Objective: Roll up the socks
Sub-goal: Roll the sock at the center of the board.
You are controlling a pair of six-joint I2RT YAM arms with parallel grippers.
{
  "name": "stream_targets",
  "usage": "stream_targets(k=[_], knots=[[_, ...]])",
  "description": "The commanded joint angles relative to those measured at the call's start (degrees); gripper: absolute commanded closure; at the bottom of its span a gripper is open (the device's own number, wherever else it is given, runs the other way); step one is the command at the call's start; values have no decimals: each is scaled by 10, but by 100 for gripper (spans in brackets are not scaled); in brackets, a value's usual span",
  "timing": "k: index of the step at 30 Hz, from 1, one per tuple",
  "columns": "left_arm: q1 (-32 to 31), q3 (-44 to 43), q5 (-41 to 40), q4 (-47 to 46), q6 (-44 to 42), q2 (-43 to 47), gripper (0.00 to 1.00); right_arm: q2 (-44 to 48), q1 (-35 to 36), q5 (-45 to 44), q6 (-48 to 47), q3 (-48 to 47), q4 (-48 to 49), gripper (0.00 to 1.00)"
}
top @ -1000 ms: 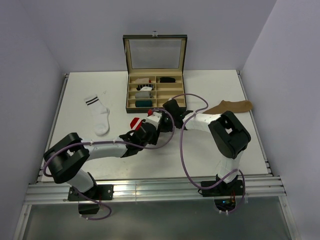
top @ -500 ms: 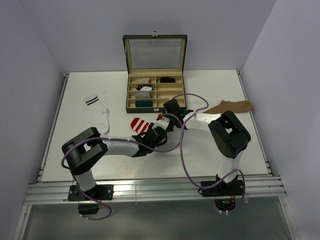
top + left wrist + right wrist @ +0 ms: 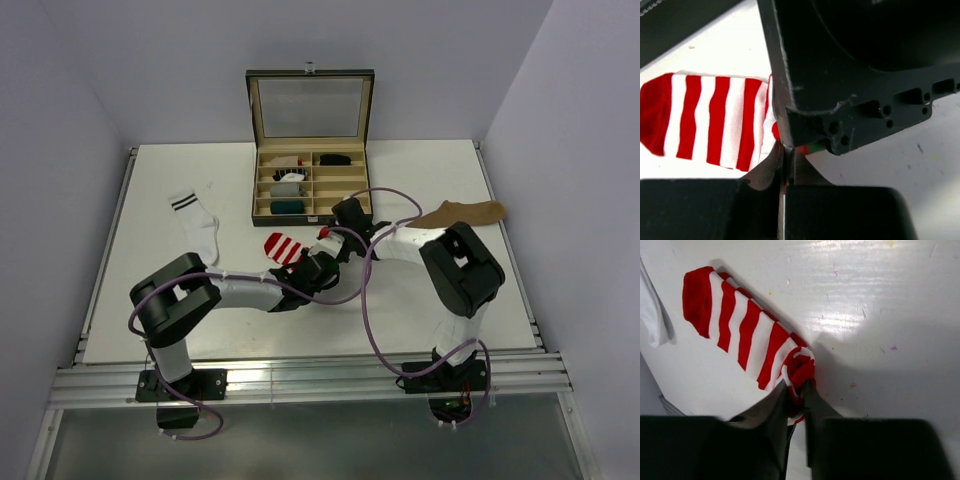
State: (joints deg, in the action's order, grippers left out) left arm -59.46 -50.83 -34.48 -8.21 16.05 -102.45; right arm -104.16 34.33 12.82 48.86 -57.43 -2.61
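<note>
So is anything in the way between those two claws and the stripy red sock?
Nothing visible. The right gripper pinches the rolled-up end of the striped sock, and the left gripper is closed on the fabric at that same end, right beside it. The only thing crowding either gripper is the other one.

Closed in on 3 sides by plain pale-lilac walls [image 3: 200, 50], bare and windowless. Floored by 1 glossy white table [image 3: 440, 170], dotted close up with tiny coloured flecks. Edged left and right by thin metal rails [image 3: 112, 230]. Fronted along the near edge by ribbed aluminium bars [image 3: 320, 385], with a flat grey surface [image 3: 320, 440] just below. Lit softly and evenly, with 1 bright patch of glare [image 3: 840, 320] on the tabletop.
</note>
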Motion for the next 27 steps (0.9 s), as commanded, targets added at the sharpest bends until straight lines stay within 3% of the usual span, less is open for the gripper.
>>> stream_targets(k=[1,2,5,11,19,27], knots=[[8,1,64,57,-2,15,99,60,5,26,13,32,53,80],[11,1,92,58,2,22,99,76,1,29,16,38,72,70],[30,5,155,57,19,53,99,103,-15,33,23,60,95,51],[102,23,284,48,79,90,99,142,-33,19,42,104,138,32],[218,24,498,28,153,45,99,136,-37,31,51,131,173,29],[274,67,613,-52,260,16,99,105,-31,34,69,144,212,28]])
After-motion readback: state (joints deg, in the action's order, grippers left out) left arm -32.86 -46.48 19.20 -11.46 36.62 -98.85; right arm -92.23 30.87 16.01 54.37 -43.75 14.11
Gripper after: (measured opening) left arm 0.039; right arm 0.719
